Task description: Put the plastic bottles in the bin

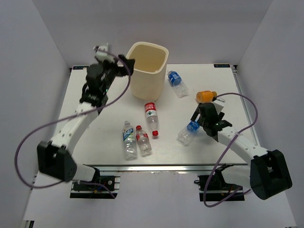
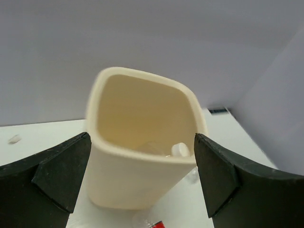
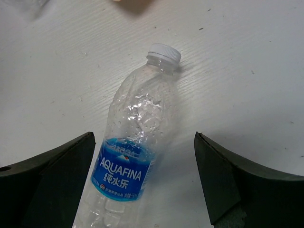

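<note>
White table (image 1: 223, 80), lightly scuffed, enclosed by pale grey walls (image 1: 42, 38). Bin (image 1: 148, 71) upright at far centre; left gripper (image 2: 142, 137) spread, empty, by its rim. Right gripper (image 3: 142, 142) spread astride blue-labelled bottle (image 3: 137, 109) lying on table

I count seven plastic bottles: two red-label (image 1: 151, 114) (image 1: 143, 139), two blue-label (image 1: 176, 81) (image 1: 188, 131), one green-white (image 1: 128, 138), one orange (image 1: 206, 96), plus one white-capped bottle (image 2: 179, 149) inside the bin (image 1: 148, 76). One cream bin.

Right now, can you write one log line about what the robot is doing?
left gripper: open, empty, beside bin | right gripper: open, above blue-label bottle lying on table | bottle not yet grasped
</note>
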